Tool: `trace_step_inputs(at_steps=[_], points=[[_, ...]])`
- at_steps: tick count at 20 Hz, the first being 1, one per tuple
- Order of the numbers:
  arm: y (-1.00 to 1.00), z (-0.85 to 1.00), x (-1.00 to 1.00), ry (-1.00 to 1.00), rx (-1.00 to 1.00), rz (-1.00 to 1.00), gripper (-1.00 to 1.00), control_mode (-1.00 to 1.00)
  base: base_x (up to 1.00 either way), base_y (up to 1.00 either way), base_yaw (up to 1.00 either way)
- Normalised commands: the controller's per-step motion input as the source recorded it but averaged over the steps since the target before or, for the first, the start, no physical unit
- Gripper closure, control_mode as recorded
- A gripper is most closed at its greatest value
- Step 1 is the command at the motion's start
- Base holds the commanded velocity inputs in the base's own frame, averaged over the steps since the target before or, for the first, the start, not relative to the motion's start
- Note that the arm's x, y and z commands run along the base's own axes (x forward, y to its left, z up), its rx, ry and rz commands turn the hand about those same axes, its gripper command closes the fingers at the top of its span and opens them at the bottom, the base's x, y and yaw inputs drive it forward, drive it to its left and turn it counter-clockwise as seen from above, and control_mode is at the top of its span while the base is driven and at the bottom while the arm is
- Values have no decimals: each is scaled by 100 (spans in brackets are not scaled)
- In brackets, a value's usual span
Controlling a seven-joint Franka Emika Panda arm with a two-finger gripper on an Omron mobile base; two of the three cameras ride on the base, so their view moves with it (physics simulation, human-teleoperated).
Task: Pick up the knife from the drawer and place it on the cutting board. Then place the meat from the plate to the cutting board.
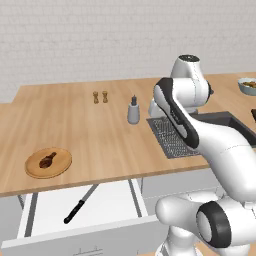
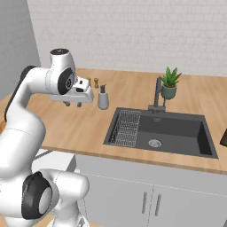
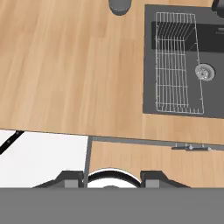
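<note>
The white drawer (image 1: 107,200) stands pulled out below the counter, and the black-handled knife (image 1: 80,204) lies in it at a slant. On the counter's left, the round wooden plate (image 1: 62,163) holds the reddish-brown meat (image 1: 47,160). A dark brown sliver of the cutting board (image 2: 224,140) shows at the right edge, past the sink. My gripper (image 2: 73,104) hangs open and empty above the counter, left of the soap dispenser. In the hand view the gripper (image 3: 113,180) looks down on the counter edge, with the knife's handle end (image 3: 10,141) at the far left.
A grey soap dispenser (image 1: 133,111) and two small shakers (image 1: 100,97) stand mid-counter. The dark sink (image 2: 177,133) with a wire rack (image 2: 126,127), a faucet (image 2: 158,95) and a potted plant (image 2: 169,84) lie to the right. A grey bowl (image 1: 248,85) sits far right.
</note>
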Motion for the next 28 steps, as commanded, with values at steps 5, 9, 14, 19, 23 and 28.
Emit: trace_step_inputs(at_steps=[5, 9, 14, 19, 23, 28], points=[[-4, -1, -33, -1, 0, -1, -100, -100, 0, 0, 0], [10, -43, -96, 4, 0, -1, -100, -100, 0, 0, 0], [63, -79, -19, 12, 0, -2, -100, -100, 0, 0, 0], [24, -52, 10, 10, 2, 0, -100, -100, 0, 0, 0], [14, -55, 14, 14, 2, 0, -100, -100, 0, 0, 0], [0, -8, 1, 6, 0, 4, -100, 100, 0, -17, 18]])
